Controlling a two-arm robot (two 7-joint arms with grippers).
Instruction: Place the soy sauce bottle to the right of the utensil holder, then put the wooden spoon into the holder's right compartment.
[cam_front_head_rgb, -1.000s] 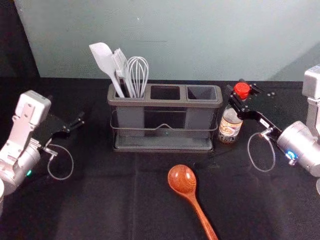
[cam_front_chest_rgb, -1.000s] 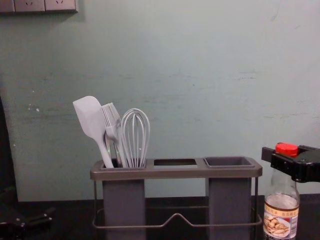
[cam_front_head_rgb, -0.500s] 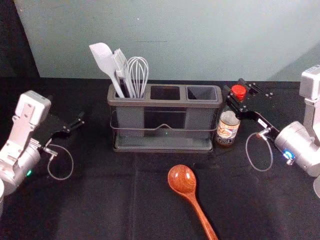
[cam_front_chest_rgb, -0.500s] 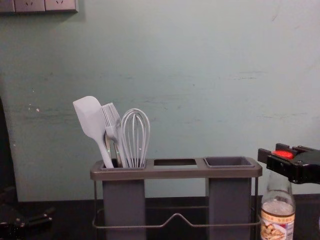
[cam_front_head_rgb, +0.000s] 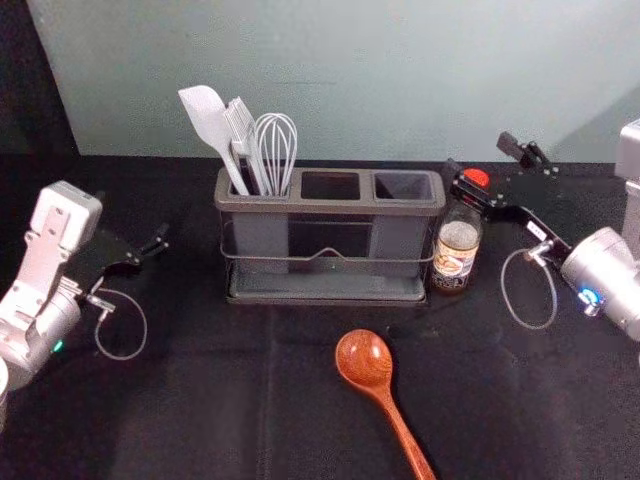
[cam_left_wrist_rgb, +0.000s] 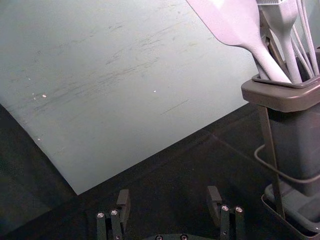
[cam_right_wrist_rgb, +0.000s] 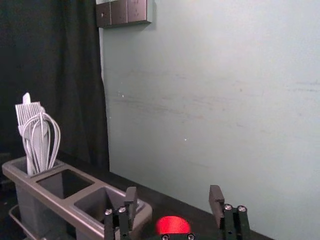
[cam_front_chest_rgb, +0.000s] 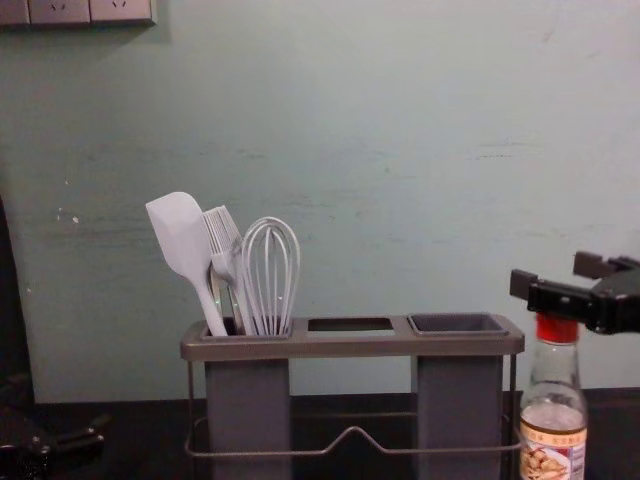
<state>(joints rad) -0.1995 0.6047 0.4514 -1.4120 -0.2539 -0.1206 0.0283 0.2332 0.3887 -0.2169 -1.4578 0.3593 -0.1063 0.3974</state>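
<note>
Head view — blk cloth (cam_front_head_rgb: 210, 410), wall (cam_front_head_rgb: 420, 80)

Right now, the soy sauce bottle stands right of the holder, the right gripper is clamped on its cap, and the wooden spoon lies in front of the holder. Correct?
Not quite: the right gripper is open, its fingers spread wide, not gripping the red cap, as the right wrist view shows. The bottle does stand right of the holder, with the wooden spoon in front.
</note>
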